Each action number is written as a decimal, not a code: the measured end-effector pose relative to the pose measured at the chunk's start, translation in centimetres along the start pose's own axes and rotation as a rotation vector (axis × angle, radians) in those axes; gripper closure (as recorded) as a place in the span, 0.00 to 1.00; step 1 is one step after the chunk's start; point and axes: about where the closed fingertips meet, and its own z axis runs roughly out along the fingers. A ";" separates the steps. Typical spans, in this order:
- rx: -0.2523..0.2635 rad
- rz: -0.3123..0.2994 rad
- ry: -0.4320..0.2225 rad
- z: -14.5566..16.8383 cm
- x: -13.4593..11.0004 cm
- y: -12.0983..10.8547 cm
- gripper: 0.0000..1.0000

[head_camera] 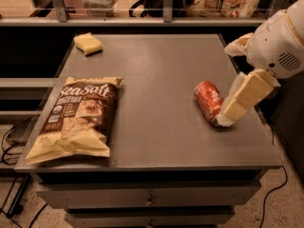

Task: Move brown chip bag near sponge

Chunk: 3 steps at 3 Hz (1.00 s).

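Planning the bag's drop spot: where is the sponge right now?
In the camera view, the sponge lies at the far left corner of the table, beyond the brown chip bag; the gripper hangs over the right side beside the red can.

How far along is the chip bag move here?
Done: nothing; the brown chip bag lies front left, apart from the sponge at back left. In hand: the gripper hangs at the right beside the red can, far from the bag. Left: reach, grasp, carry it.
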 end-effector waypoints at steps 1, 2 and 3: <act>0.004 -0.002 0.015 -0.1 0.3 -0.1 0.00; -0.003 -0.008 0.011 0.2 0.0 0.2 0.00; -0.135 -0.088 -0.149 8.9 -10.2 7.5 0.00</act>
